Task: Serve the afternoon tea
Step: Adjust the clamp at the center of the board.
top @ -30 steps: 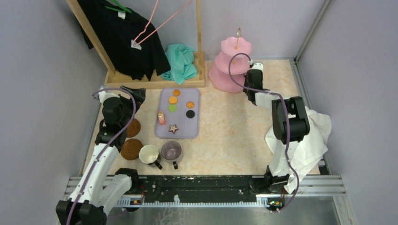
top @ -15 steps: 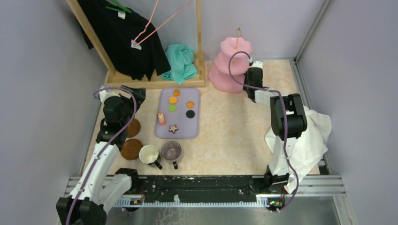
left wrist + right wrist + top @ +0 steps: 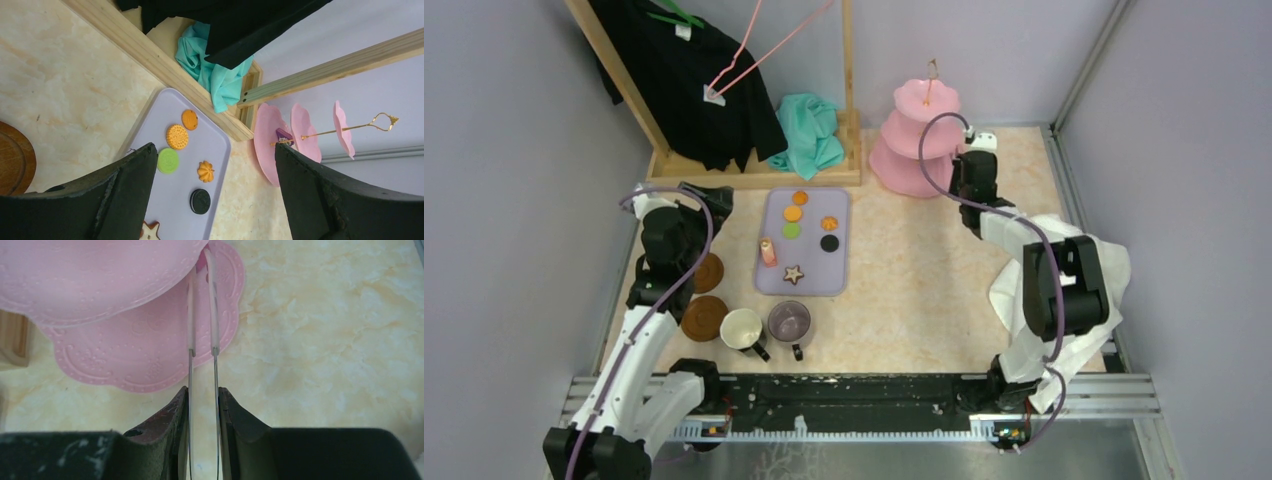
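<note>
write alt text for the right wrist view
The right gripper is shut on thin tongs, whose pale tips point at the edge of the pink stand. Two scalloped pink tiers fill the upper left, and the marbled cream table lies beneath.

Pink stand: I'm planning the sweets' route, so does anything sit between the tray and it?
Nothing visible does. Bare table lies between the tray and the pink stand. The wooden rack's base and teal cloth sit further back, and the right gripper, shut on tongs, is on the stand's other side.
</note>
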Robot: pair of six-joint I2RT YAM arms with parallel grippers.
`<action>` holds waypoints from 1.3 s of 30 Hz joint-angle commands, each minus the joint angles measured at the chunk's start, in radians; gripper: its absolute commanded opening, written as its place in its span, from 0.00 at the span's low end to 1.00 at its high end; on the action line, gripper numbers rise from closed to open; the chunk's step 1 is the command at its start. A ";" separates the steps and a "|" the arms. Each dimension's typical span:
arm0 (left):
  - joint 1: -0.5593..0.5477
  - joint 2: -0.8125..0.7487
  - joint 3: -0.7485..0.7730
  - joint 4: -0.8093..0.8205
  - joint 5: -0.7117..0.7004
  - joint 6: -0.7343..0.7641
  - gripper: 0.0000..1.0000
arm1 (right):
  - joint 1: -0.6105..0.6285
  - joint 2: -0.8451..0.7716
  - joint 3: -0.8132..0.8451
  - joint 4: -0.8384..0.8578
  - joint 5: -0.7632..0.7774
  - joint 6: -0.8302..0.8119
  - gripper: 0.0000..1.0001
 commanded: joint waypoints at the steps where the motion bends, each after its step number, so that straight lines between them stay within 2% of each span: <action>1: -0.004 -0.037 -0.007 0.014 0.003 0.016 0.92 | 0.063 -0.158 -0.069 0.011 0.030 0.014 0.09; 6: -0.004 -0.056 -0.002 -0.011 0.013 0.019 0.92 | 0.179 -0.300 -0.180 -0.022 0.063 0.010 0.09; 11: -0.005 -0.087 -0.017 -0.020 0.023 0.016 0.92 | 0.359 -0.387 -0.265 -0.067 0.081 0.036 0.09; 19: -0.004 -0.119 -0.029 -0.044 0.032 0.017 0.92 | 0.631 -0.301 -0.397 0.011 0.161 0.159 0.09; 25: -0.004 -0.136 -0.033 -0.055 0.024 0.025 0.92 | 0.805 -0.243 -0.439 0.085 0.280 0.184 0.09; 33: -0.004 -0.137 -0.050 -0.053 0.029 0.019 0.92 | 0.878 -0.199 -0.446 0.026 0.319 0.273 0.09; 39: -0.004 -0.131 -0.053 -0.048 0.034 0.021 0.92 | 0.878 -0.139 -0.459 -0.029 0.348 0.333 0.21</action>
